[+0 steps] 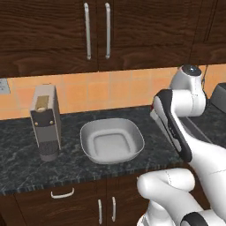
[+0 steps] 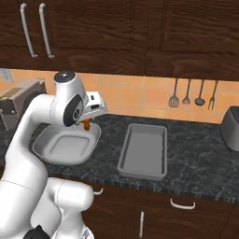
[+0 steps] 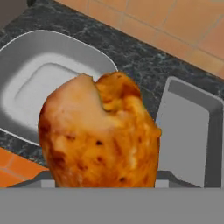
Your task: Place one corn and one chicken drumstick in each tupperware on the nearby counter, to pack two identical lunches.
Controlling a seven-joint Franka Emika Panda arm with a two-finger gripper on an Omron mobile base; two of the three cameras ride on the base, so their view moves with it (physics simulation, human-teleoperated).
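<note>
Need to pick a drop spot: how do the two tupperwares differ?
The tub is pale, wide and rounded at the corners; the tray is darker grey, narrow and straight-sided. The tub sits to the left of the claw holding the drumstick; the tray lies off to the right. Both are empty, on the counter.
</note>
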